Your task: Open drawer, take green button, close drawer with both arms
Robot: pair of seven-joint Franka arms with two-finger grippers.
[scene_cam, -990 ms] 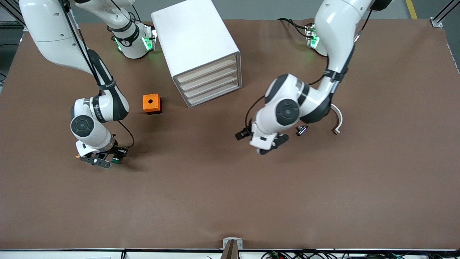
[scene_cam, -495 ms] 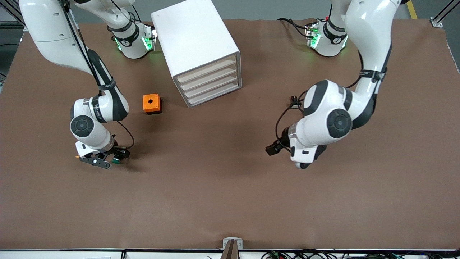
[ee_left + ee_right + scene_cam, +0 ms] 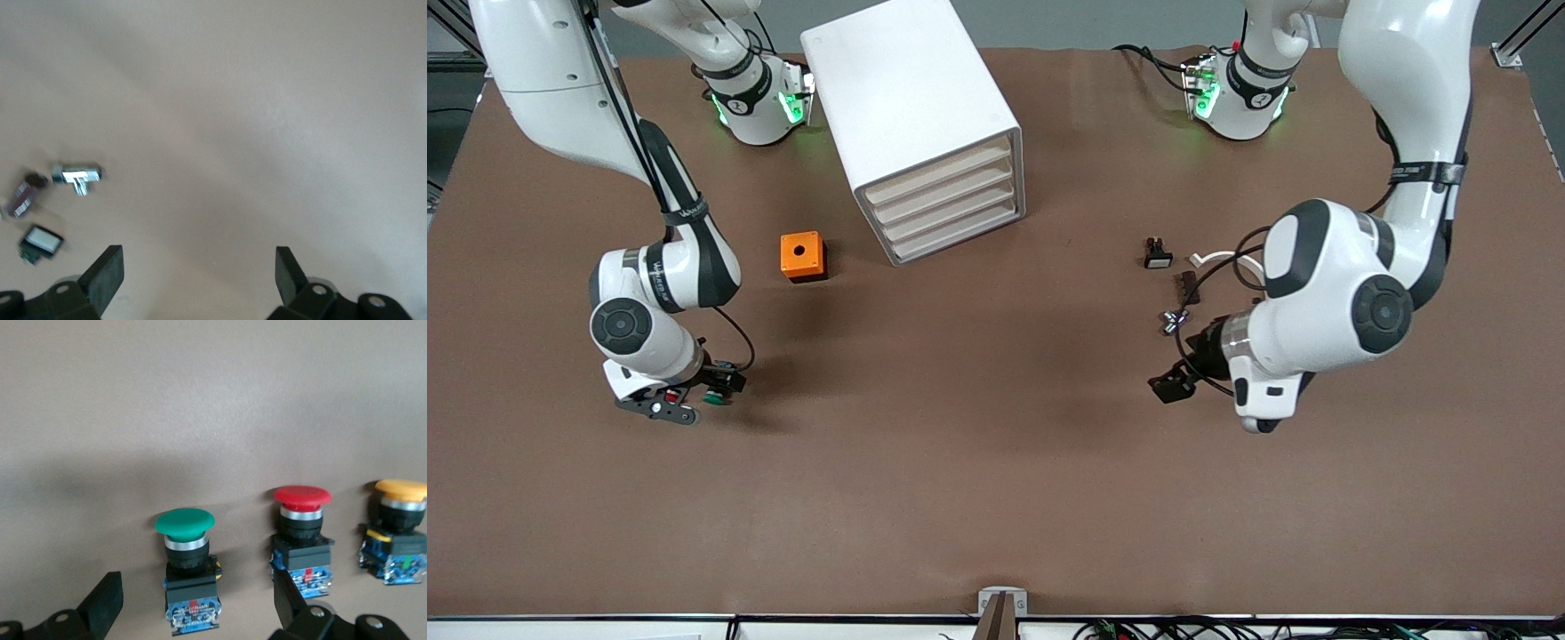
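The white four-drawer plastic cabinet (image 3: 918, 124) stands on the bench toward the robots' bases, between the two arms. All four cream-fronted tray drawers are pushed in, the drawer (image 3: 943, 184) among them, so nothing of their contents shows. A small orange box with a round hole in its top (image 3: 801, 256) sits beside the cabinet, toward the right arm's end.

Three push buttons lie on their sides in a row on the bench under the right end effector (image 3: 679, 402): the green-capped button with a black-and-blue body (image 3: 187, 566), a red-capped button (image 3: 303, 537) beside it, and an orange-capped button (image 3: 398, 530) next to that. The right end effector's fingers are spread apart with the green button between them, and neither finger touches it.

The left end effector (image 3: 199, 275) hangs over bare bench with its fingers spread wide and nothing between them. Near it lie four small parts: a silver metal T-fitting (image 3: 1171, 321), a small dark cylinder (image 3: 1186, 286), a small black block with a white face (image 3: 1157, 255), and a curved white strip (image 3: 1227, 259).

The bench (image 3: 996, 498) is covered in a plain brown mat. Cables (image 3: 1156, 629) run along its edge nearest the front camera.
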